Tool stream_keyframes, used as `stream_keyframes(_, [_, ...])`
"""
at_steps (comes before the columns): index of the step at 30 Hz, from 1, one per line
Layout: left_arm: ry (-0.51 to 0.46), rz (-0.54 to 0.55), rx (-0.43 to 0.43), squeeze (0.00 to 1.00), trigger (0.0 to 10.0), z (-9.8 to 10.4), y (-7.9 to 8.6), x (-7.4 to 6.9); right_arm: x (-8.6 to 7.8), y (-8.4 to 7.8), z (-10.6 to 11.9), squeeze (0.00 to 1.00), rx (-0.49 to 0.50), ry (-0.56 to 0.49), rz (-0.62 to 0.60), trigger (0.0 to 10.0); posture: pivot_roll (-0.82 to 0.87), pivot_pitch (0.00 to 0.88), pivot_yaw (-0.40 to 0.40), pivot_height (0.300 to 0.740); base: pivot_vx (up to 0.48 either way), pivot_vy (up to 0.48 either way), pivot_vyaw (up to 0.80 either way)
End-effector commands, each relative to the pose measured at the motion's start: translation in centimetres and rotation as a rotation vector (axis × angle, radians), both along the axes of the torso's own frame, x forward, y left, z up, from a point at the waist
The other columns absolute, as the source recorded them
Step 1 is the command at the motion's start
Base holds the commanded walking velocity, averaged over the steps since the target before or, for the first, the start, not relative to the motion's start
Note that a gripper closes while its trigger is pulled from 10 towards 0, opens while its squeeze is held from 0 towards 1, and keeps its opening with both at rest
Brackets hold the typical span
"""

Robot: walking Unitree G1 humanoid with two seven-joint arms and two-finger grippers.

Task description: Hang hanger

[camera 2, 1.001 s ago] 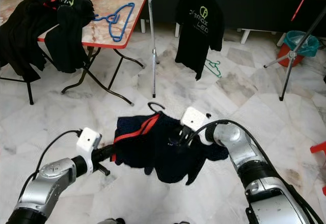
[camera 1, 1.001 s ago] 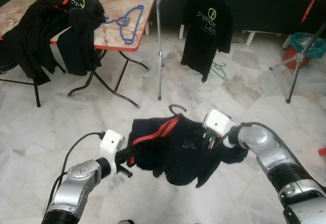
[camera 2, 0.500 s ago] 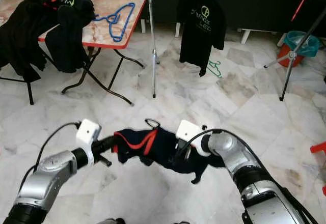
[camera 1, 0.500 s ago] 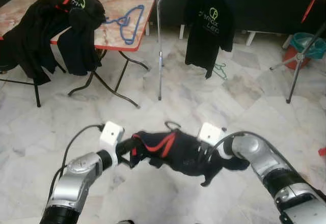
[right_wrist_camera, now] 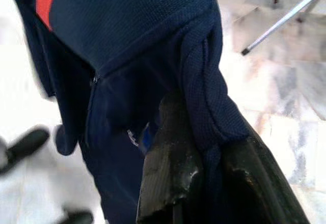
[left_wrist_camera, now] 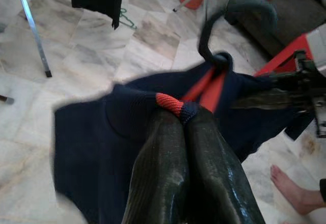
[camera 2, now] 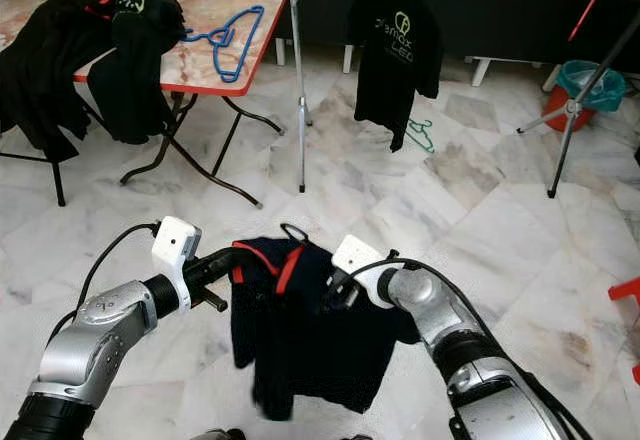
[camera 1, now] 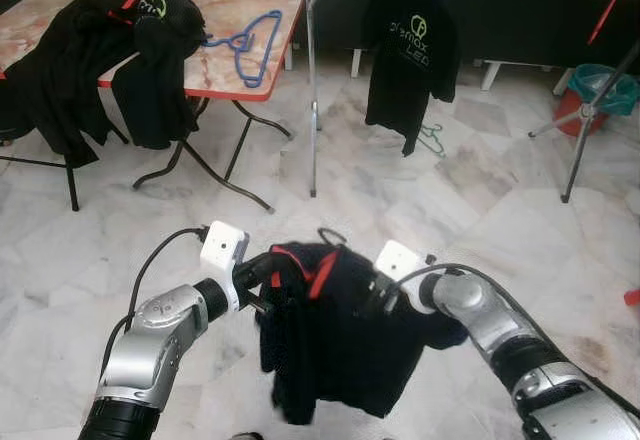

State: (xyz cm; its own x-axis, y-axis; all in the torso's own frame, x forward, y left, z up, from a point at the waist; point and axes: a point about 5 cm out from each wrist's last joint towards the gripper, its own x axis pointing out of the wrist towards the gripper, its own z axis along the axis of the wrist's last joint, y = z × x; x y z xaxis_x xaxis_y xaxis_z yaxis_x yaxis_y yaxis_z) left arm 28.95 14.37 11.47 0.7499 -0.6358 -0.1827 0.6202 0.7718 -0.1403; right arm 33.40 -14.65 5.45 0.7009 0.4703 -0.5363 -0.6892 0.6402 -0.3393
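A dark navy shirt point(camera 1: 335, 345) with a red collar hangs on a hanger whose dark hook point(camera 1: 331, 234) sticks up above it. The shirt droops toward the marble floor between my two arms. My left gripper point(camera 1: 270, 266) is shut on the shirt's left shoulder; in the left wrist view its fingers point(left_wrist_camera: 168, 147) pinch the red and navy collar edge point(left_wrist_camera: 174, 105) below the hook point(left_wrist_camera: 213, 35). My right gripper point(camera 1: 376, 296) is shut on the right shoulder, and in the right wrist view a fold of navy cloth point(right_wrist_camera: 204, 91) is clamped between its fingers point(right_wrist_camera: 170, 158).
A rack pole point(camera 1: 312, 90) stands ahead with a black printed shirt point(camera 1: 408, 50) hanging on it. A table point(camera 1: 240, 0) at far left carries black clothes point(camera 1: 90, 50) and blue hangers point(camera 1: 248, 42). A green hanger point(camera 1: 432, 138) lies on the floor. A tripod point(camera 1: 590, 110) and teal bucket point(camera 1: 607, 82) stand far right.
The shirt was bunched and stretched flat between the grippers; now it has dropped open and hangs lengthwise. Both grippers have drawn closer together and kept their hold.
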Motion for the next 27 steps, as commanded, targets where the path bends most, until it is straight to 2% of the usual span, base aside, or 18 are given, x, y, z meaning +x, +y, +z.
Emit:
stream_keyframes(1, [-0.024, -0.010, -0.021, 0.00, 10.0, 0.8, -0.3, 0.0, 0.3, -0.1, 0.2, 0.00, 0.036, -0.014, -0.060, 10.0, 0.05, 0.118, -0.019, 0.740, 0.000, 0.000, 0.00])
stream_keyframes(7, [-0.061, 0.003, -0.046, 0.00, 10.0, 1.9, -0.7, 0.5, -0.3, 1.0, -1.2, 0.00, 0.070, 0.016, -0.121, 10.0, 0.05, 0.116, -0.016, 0.740, 0.000, 0.000, 0.00])
stream_keyframes(12, [-0.085, -0.006, -0.087, 0.00, 10.0, 2.8, -1.3, 0.7, -0.2, 0.7, -1.7, 0.00, 0.084, -0.035, -0.291, 10.0, 0.06, 0.114, -0.013, 0.740, 0.000, 0.000, 0.00])
stream_keyframes(18, [-0.091, -0.060, -0.100, 0.00, 10.0, 3.1, -2.0, 0.3, 0.5, 0.4, -1.0, 0.00, 0.151, -0.106, -0.463, 10.0, 0.07, 0.112, -0.006, 0.740, 0.000, 0.000, 0.00])
stream_keyframes(25, [-0.102, -0.117, -0.131, 0.00, 10.0, 3.6, -2.7, -0.3, 0.9, 0.9, -0.4, 0.00, 0.190, -0.139, -0.489, 10.0, 0.07, 0.110, -0.008, 0.740, 0.000, 0.000, 0.00])
stream_keyframes(27, [-0.097, -0.154, -0.140, 0.00, 10.0, 3.6, -3.0, -0.7, 1.2, 0.8, 0.1, 0.00, 0.247, -0.171, -0.536, 10.0, 0.08, 0.111, -0.008, 0.740, 0.000, 0.000, 0.00])
